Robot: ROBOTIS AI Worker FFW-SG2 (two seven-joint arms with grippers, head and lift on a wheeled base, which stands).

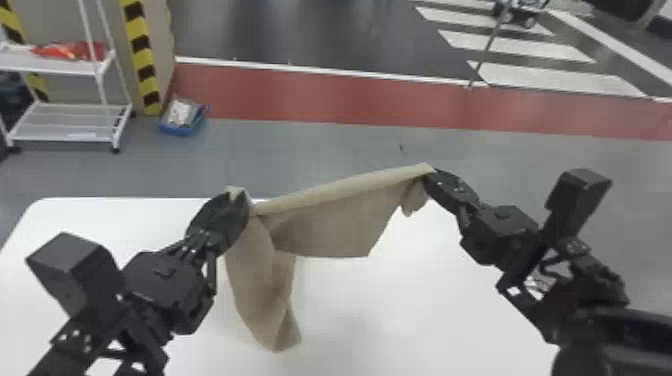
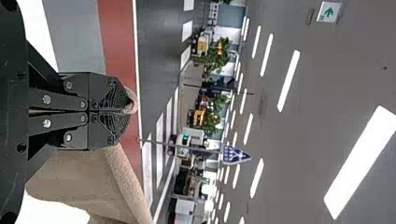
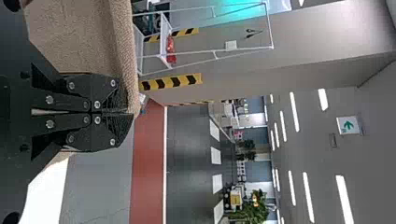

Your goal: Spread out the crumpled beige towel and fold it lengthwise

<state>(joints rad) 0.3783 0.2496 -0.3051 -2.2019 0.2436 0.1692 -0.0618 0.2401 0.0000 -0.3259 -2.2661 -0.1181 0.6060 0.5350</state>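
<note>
Both grippers hold the beige towel (image 1: 325,220) up above the white table, its upper edge running taut between them. My left gripper (image 1: 238,200) is shut on one end; a long flap hangs from there, lower than the middle part. On the other end my right gripper (image 1: 431,176) is shut, somewhat farther from the robot, with a small fold dangling beside it. In the left wrist view the left gripper (image 2: 122,112) has a bit of cloth at its closed tips. The right wrist view shows the right gripper (image 3: 122,113) closed on the cloth edge.
The white table (image 1: 400,310) lies beneath the towel and both arms. Beyond its far edge, on the floor, are a white shelf rack (image 1: 67,122) and a blue bin (image 1: 182,120) at the left. A thin pole (image 1: 487,50) stands at the back right.
</note>
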